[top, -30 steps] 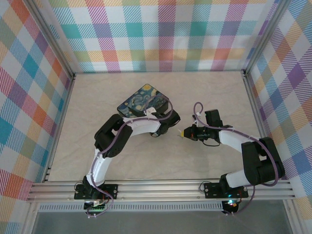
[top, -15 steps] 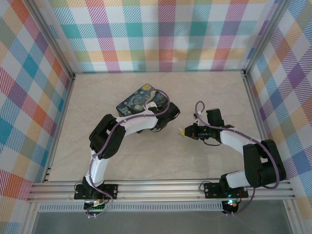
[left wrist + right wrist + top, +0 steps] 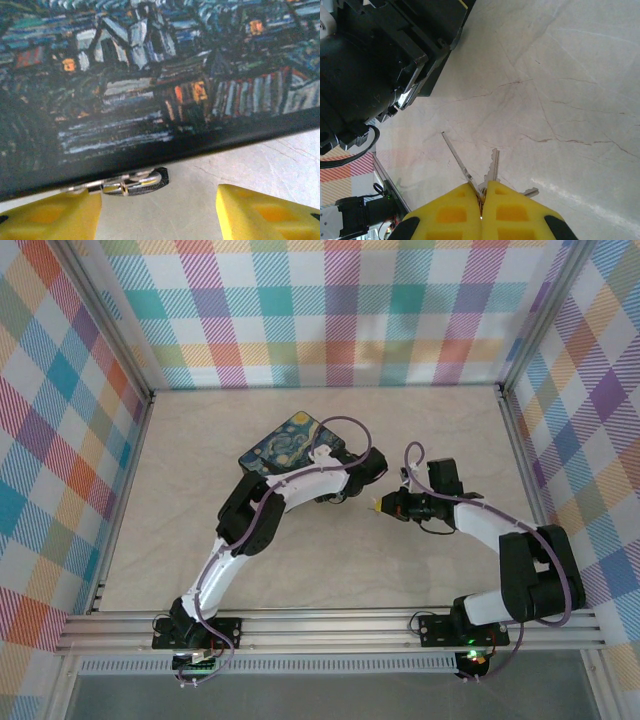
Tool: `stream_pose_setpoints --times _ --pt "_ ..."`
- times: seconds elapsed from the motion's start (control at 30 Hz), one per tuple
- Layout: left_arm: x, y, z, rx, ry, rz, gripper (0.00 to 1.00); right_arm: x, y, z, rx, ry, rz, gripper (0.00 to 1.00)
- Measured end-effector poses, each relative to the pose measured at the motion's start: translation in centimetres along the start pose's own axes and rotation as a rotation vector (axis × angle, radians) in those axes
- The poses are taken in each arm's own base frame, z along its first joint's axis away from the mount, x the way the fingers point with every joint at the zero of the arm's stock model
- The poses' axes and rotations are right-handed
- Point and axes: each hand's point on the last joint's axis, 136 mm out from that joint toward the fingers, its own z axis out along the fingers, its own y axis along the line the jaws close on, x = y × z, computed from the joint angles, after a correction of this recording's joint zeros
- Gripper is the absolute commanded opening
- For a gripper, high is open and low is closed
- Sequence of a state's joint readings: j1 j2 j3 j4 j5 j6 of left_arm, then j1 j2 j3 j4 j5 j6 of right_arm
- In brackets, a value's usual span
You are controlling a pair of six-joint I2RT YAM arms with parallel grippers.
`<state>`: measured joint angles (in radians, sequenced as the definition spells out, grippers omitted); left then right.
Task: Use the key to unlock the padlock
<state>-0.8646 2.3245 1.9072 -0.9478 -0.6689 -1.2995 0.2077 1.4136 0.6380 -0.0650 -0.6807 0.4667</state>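
Since my left gripper (image 3: 159,212) has just sprung apart at the box (image 3: 150,75) edge, beside small metal hardware (image 3: 132,182), I judge insertion still pending: the right gripper (image 3: 481,200) stays clamped on the key (image 3: 493,165) nearby.

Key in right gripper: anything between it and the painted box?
Yes. The left gripper, open at the edge of the painted box, sits between that box and the key pinched in the right gripper.

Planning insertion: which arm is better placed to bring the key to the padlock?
Right: the right gripper is shut on the key; the left gripper is open, empty, beside the tin box.
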Motion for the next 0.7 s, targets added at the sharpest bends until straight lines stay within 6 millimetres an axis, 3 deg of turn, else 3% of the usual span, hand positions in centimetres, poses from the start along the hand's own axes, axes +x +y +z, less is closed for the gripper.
stream_pose_setpoints --times 0.3,0.7 --pt "-0.97 0.24 -0.15 -0.035 -0.053 0.009 0.60 -0.20 -0.42 0.33 -0.017 0.007 0.020 0.00" --pt "-0.78 0.66 0.69 -0.062 -0.064 0.015 0.52 -0.36 0.03 0.37 -0.042 0.006 0.018 0.00"
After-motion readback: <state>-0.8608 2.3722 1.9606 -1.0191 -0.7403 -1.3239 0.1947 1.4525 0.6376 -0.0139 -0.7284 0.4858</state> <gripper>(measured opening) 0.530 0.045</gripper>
